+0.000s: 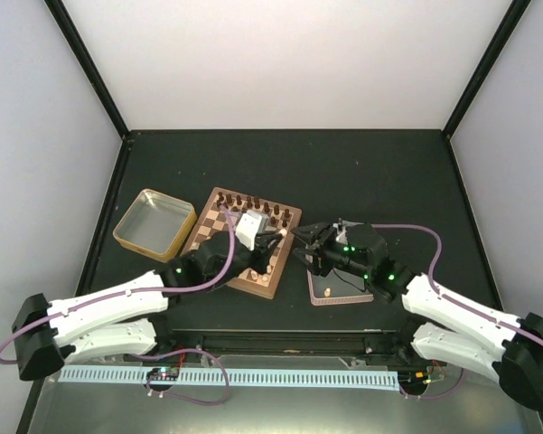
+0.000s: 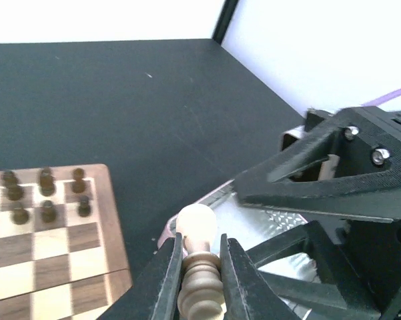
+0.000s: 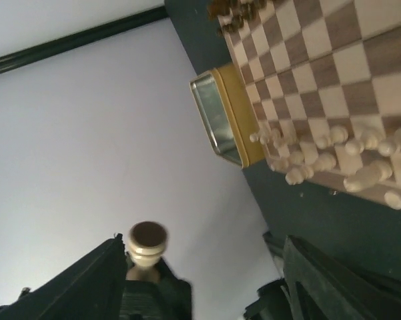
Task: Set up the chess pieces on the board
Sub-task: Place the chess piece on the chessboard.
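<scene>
A yellow-rimmed metal tin (image 1: pixel 154 221) is lying open on the dark table (image 1: pixel 361 172). Near the tin's right, dark brown chessmen (image 1: pixel 253 202) are standing upright; a clear tray (image 1: pixel 341 296) is lying well apart, further right.

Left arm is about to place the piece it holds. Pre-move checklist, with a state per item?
1. Left tool grip on the pale piece: ok, fingers shut on its stem.
2. Right tool open: ok, fingers wide apart.
3. Clearance between arms: not ok, the right tool sits close beside the left tool, off the corner of the board.
4. Pale pieces already on the board standing: ok, upright near its edge.
5. Dark pieces in their rows: ok, upright.
6. Target square free: cannot tell.
</scene>
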Controlling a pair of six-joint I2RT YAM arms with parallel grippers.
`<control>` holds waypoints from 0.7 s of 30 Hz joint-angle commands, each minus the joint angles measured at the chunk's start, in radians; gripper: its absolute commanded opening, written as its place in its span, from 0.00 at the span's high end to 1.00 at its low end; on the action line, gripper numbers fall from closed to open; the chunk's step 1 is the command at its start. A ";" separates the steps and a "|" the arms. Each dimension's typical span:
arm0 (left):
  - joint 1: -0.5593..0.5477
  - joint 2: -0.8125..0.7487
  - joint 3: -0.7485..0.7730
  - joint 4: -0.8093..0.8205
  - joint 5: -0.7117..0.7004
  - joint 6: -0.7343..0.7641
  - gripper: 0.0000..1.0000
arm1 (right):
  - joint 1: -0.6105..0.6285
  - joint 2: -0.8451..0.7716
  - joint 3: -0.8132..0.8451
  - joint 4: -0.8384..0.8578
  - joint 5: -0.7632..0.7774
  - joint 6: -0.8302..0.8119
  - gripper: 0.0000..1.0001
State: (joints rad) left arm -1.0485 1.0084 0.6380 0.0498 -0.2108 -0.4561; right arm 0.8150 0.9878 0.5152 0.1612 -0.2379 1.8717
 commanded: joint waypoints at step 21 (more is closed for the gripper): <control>0.472 0.127 0.340 -1.106 0.267 0.090 0.93 | -0.015 -0.248 -0.023 -0.367 0.364 -0.618 0.31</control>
State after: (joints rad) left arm -0.6300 1.0859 0.9432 -0.9653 -0.0429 -0.4168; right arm 0.8051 0.7631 0.4900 -0.1787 0.0731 1.2972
